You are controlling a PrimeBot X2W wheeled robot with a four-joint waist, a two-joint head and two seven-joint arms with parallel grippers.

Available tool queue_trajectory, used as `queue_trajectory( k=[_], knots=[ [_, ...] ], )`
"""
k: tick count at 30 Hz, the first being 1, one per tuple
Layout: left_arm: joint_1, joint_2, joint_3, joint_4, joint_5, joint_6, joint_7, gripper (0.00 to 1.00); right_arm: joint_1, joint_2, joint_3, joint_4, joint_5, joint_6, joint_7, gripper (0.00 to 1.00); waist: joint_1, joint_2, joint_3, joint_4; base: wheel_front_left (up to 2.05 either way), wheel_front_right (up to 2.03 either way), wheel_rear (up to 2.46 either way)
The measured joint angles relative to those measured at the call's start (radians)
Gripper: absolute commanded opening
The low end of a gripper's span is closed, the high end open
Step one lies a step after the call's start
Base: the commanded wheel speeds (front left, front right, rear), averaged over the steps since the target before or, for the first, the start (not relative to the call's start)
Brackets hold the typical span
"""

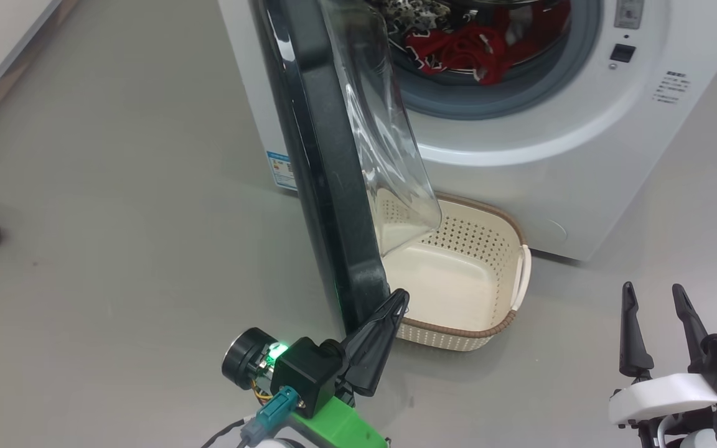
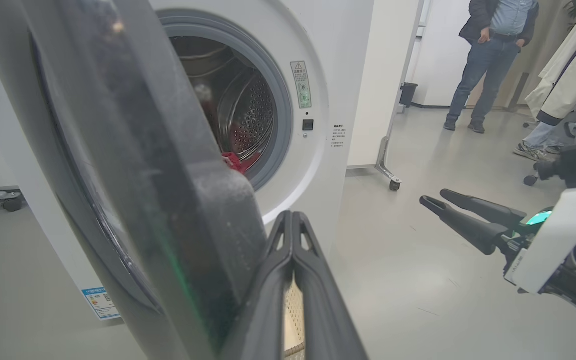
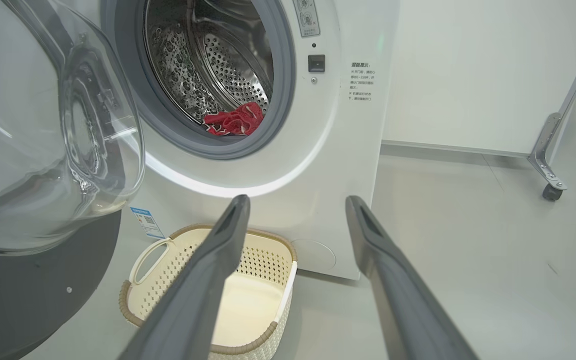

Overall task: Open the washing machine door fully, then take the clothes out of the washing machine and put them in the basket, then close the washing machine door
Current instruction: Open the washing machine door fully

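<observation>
Washing machine door (image 1: 327, 186): swung out and seen edge-on in the head view, running from 12 o'clock down to the centre. Its black rim faces 9 o'clock. The clear glass bowl bulges toward 3 o'clock and overhangs the basket.

Washing machine (image 1: 582, 143): white, at 1 o'clock. The opening is uncovered, with the grey ring and dimpled steel drum visible.

Clothes (image 1: 464, 50): red, with some black-and-white patterned fabric, lying low in the drum at 12 to 1 o'clock.

Basket (image 1: 458, 330): cream, perforated, brown-rimmed. It sits on the floor against the machine's front, at 4 o'clock from centre, with its plain bottom showing.

Left gripper (image 1: 401, 297): at 6 o'clock, fingers pressed together with nothing between them. The tips are just beside the door rim's lowest edge, on the bowl side; contact cannot be told.

Right gripper (image 1: 654, 289): far out at 4 o'clock, fingers spread wide and pointing toward 12 o'clock, well apart from door and basket.

Person (image 2: 493, 60): standing in the background, at 2 o'clock in the left wrist view.
</observation>
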State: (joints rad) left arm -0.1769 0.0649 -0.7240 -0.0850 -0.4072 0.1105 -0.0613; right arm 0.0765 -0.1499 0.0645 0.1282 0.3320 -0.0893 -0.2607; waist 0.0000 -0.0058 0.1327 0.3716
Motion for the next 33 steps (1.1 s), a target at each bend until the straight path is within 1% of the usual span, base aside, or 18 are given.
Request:
queue_trajectory(
  k=[12,21,26,31,33],
  knots=[
    [0.044,-0.001,0.041,-0.022,0.024,0.000,-0.001,0.00,0.000,-0.005,-0.002,0.002,0.000,0.000,0.000,1.00,0.0000,0.0000,0.014,0.078,0.00,0.00,0.00],
    [0.074,0.002,0.144,-0.017,0.051,0.003,-0.002,0.00,0.000,-0.007,-0.004,0.014,0.000,0.000,0.000,1.00,0.0000,0.0000,0.013,0.123,0.00,0.00,0.00],
    [0.091,0.002,0.179,-0.018,0.067,0.003,-0.002,0.00,0.000,-0.008,-0.007,0.014,0.000,0.000,0.000,1.00,0.0000,0.0000,0.009,0.141,0.00,0.00,0.00],
    [0.118,0.005,0.262,-0.014,0.090,0.003,-0.006,0.00,0.000,-0.008,0.002,0.016,0.000,0.001,0.000,1.00,0.0000,0.0000,0.007,0.158,0.00,0.00,0.00],
    [0.125,0.012,0.292,-0.006,0.092,0.004,-0.006,0.00,0.000,-0.008,0.006,0.016,0.000,0.008,0.000,1.00,0.0000,0.0000,0.007,0.159,0.00,0.00,0.00]
  ],
)
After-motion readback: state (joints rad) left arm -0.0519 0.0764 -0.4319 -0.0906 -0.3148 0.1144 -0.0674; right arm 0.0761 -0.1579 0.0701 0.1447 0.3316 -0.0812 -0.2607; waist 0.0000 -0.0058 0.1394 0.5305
